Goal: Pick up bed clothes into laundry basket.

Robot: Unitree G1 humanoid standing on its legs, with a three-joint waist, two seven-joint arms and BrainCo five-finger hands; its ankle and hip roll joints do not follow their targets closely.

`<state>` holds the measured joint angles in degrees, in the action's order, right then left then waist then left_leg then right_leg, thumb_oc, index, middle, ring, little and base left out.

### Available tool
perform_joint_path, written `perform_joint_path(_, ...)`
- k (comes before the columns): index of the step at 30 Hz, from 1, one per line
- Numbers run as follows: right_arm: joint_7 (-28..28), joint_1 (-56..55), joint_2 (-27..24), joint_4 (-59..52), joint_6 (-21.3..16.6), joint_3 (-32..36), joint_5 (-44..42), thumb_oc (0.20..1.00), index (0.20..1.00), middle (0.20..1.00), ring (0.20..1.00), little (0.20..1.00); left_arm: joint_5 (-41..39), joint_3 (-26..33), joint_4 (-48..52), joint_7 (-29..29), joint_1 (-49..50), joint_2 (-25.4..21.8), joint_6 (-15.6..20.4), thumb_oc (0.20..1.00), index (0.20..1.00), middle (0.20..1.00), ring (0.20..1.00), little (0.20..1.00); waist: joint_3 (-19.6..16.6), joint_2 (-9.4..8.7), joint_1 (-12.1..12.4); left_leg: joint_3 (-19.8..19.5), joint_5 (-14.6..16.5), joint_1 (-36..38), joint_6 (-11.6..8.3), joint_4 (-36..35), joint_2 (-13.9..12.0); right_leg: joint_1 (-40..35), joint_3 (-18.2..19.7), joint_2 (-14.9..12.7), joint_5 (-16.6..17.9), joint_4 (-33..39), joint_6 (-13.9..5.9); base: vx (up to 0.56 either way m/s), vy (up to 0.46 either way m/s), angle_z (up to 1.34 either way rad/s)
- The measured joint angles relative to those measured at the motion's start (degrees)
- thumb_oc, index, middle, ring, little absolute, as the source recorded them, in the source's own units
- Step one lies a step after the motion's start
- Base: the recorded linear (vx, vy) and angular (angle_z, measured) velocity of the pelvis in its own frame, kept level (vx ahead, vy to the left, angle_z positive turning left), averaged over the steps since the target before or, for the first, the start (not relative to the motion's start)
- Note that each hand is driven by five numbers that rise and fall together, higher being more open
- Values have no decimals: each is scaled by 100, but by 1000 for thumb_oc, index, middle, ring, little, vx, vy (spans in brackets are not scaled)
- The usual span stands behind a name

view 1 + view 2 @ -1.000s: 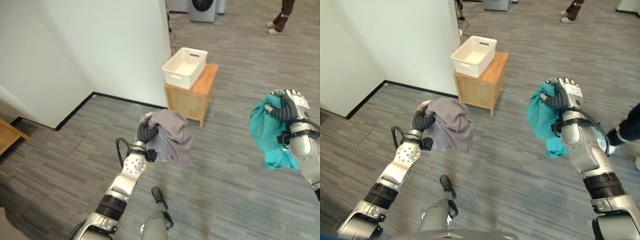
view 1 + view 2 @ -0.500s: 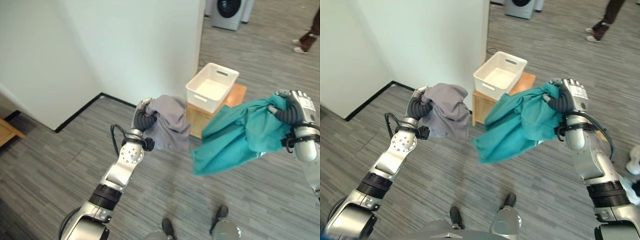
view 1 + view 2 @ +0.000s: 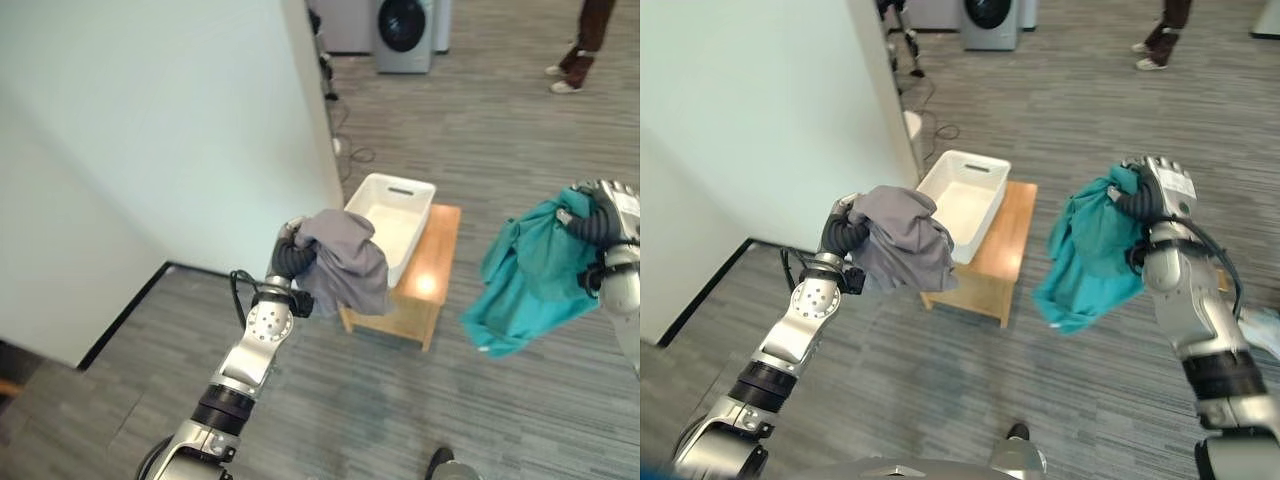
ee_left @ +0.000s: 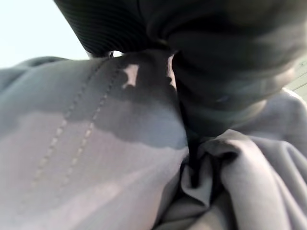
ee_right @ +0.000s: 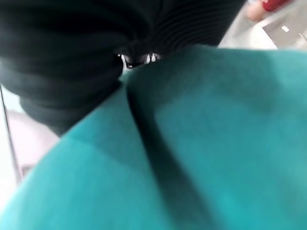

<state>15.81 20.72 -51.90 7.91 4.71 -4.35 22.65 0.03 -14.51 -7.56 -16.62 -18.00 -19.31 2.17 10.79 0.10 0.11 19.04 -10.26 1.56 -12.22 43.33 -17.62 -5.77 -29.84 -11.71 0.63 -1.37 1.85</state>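
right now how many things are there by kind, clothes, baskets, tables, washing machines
clothes: 2, a grey cloth in the left robot hand and a teal cloth in the right robot hand
baskets: 1, white basket
tables: 1, small wooden table under the basket
washing machines: 1, washing machine
total: 5

Basket (image 3: 392, 218) on table (image 3: 420, 290), beside wall (image 3: 150, 130); washing machine (image 3: 404, 30) behind.

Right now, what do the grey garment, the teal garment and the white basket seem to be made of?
Grey garment: soft matte woven cloth, stitched seams, draping in folds. Teal garment: thin matte fabric, hanging limp and creased. White basket: probably rigid smooth plastic, with moulded handle slots.
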Motion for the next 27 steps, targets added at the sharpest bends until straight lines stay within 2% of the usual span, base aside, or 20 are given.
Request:
perform_joint_path(1, 0, 300, -139, 196, 28, -125, -18, 200, 200, 200, 200, 200, -9, -51, 0, -7, -31, 9, 16, 200, 200, 200, 200, 200, 30, -122, 47, -133, 146, -505, -81, 216, 33, -96, 145, -33, -78, 166, 12, 250, -51, -24)
perform_joint_path(3, 3, 837, -425, 597, 38, -405, -23, 200, 200, 200, 200, 200, -131, -186, -10, 2, -58, 35, 43, 200, 200, 200, 200, 200, 96, -238, 259, -242, 446, -1135, 3, -656, 99, -374, 265, -23, -38, 557, 61, 296, 6, -40)
perform_joint_path(4, -3, 1068, -550, 772, 45, -564, -39, 200, 200, 200, 200, 200, -165, -227, -14, 2, -31, 36, 43, 200, 200, 200, 200, 200, 98, -245, 387, -92, 411, -1259, 49, -1507, 100, -500, 273, 5, 0, 689, -92, 361, 38, -57)
perform_joint_path(5, 0, 1369, -647, 932, 41, -783, -79, 200, 200, 200, 200, 200, -166, -238, -57, 1, 25, 32, 44, 200, 200, 200, 200, 200, 80, -215, 566, 339, 324, -1274, 159, -2846, 180, -704, 288, 3, -83, 742, -439, 367, 24, -43)
perform_joint_path(8, 10, 1410, -799, 990, 1, -864, -163, 200, 200, 200, 200, 200, -167, -400, -184, 19, 83, 47, 45, 200, 200, 200, 200, 200, -40, -72, 559, 978, 133, -1316, 413, -3646, 646, -1306, 76, -31, -391, 744, -838, 283, -36, 7)
perform_joint_path(9, 26, 1523, -988, 1125, 21, -989, -283, 200, 200, 200, 200, 200, -166, -479, -169, 13, 95, 61, 45, 200, 200, 200, 200, 200, -233, 212, 511, 1575, 45, -1232, 459, -3660, 683, -1500, 83, 157, -514, 703, -1138, 335, 27, 23)
perform_joint_path(10, 68, 1672, -1067, 1152, 25, -1115, -302, 200, 200, 200, 200, 200, -168, -494, -127, 6, 148, 13, 62, 200, 200, 200, 200, 200, -445, 434, 552, 1837, 298, -1156, 1687, -3761, 652, -1615, 98, 277, -710, 641, -1382, 466, 69, 28)
perform_joint_path(11, 136, 1672, -908, 1172, 25, -1159, -320, 200, 200, 200, 200, 200, -171, -484, -162, 4, 142, -157, 55, 200, 200, 200, 200, 200, -480, 123, 490, 1857, 450, -1127, 1729, -3724, 896, -1746, 55, 67, -832, 639, -1432, 298, 114, 26)
perform_joint_path(12, 144, 1731, -870, 1159, -6, -1248, -343, 200, 200, 200, 200, 200, -175, -473, -203, 4, 130, -250, 20, 200, 200, 200, 200, 200, -526, -25, 487, 1959, 663, -1061, 1650, -3745, 1148, -1659, 18, -108, -720, 257, -1500, 211, 81, 52)
perform_joint_path(13, 243, 1731, -838, 1030, -5, -1158, -352, 200, 200, 200, 200, 200, -214, -513, -247, -6, 146, -184, -25, 200, 200, 200, 200, 200, -486, 178, 447, 1837, 545, -619, 1449, -4336, 1339, -990, -40, -609, -1008, -1636, -1739, 126, 46, 43)
perform_joint_path(14, 268, 1698, -829, 990, -6, -1154, -360, 200, 200, 200, 200, 200, -217, -524, -230, -10, 108, -179, -24, 200, 200, 200, 200, 200, -439, 147, 490, 1710, 495, -422, 1523, -4447, 1512, -623, 184, -767, -747, -2526, -1833, 143, -65, 93)
perform_joint_path(15, 272, 1588, -817, 978, 10, -1067, -384, 200, 200, 200, 200, 200, -221, -493, -310, -97, -3, -112, -18, 200, 200, 200, 200, 200, -337, 171, 365, 1356, 600, -232, 1705, -4451, 1644, 98, 669, -1173, -186, -4379, -1819, 84, -239, 114)
perform_joint_path(16, 270, 1609, -777, 949, 10, -969, -452, 200, 200, 200, 200, 200, -221, -529, -367, -161, -141, -166, 12, 200, 200, 200, 200, 200, -233, 133, 224, 1142, 654, -166, 1615, -4524, 1723, 714, 1102, -1233, -273, -5341, -1821, 73, -243, 186)
perform_joint_path(17, 304, 1735, -879, 883, -9, -925, -526, 200, 200, 200, 200, 200, -218, -547, -418, -167, -291, -207, 18, 200, 200, 200, 200, 200, -102, 130, 88, 927, 770, -99, 899, -4755, 1798, 1349, 1322, -1043, -835, -4629, -1538, 131, -406, 165)
perform_joint_path(18, 348, 1834, -901, 945, -26, -919, -527, 200, 200, 200, 200, 200, -218, -536, -428, -169, -334, -277, 25, 200, 200, 200, 200, 200, 20, -120, 111, 1122, 989, -156, 832, -4345, 1820, 1465, 1374, -1265, -766, -3440, -1526, 105, -302, 146)
perform_joint_path(19, 358, 1892, -1024, 919, 3, -872, -537, 200, 200, 200, 200, 200, -215, -573, -372, -159, -325, -311, 22, 200, 200, 200, 200, 200, 49, -67, 92, 1105, 1001, -183, 1724, -4160, 1720, 1390, 1143, -1302, -381, -2577, -1597, 162, -391, 88)
perform_joint_path(21, 474, 1501, -1491, 573, -21, -725, -572, 200, 200, 200, 200, 200, -197, -622, -309, -122, -269, -344, 7, 200, 200, 200, 200, 200, 20, -147, 114, 620, 1084, -202, 1596, -4128, 1888, 639, 2010, -905, -421, -1274, -1642, 115, -230, 100)
perform_joint_path(22, 467, 1830, -1512, 589, -37, -732, -567, 200, 200, 200, 200, 200, -195, -557, -277, -124, -250, -411, 12, 200, 200, 200, 200, 200, 33, -161, 160, 584, 935, -120, 1619, -4238, 1919, 169, 1991, -699, -267, -330, -1589, 77, -218, 71)
perform_joint_path(26, 492, 2144, -901, 421, -79, -745, -569, 200, 200, 200, 200, 200, -197, -361, -364, -108, -60, -256, 1, 200, 200, 200, 200, 200, 19, -128, 436, 630, 826, 269, 1487, -4456, 1705, -511, 1518, -428, 149, 482, -1491, 75, -159, -12)
perform_joint_path(27, 491, 2175, -857, 361, -99, -743, -570, 200, 200, 200, 200, 200, -158, -388, -295, -29, -38, -167, 4, 200, 200, 200, 200, 200, -3, -96, 345, 435, 727, 463, 1345, -4721, 1636, -833, 1235, -256, 164, 716, -1444, 49, -123, 41)
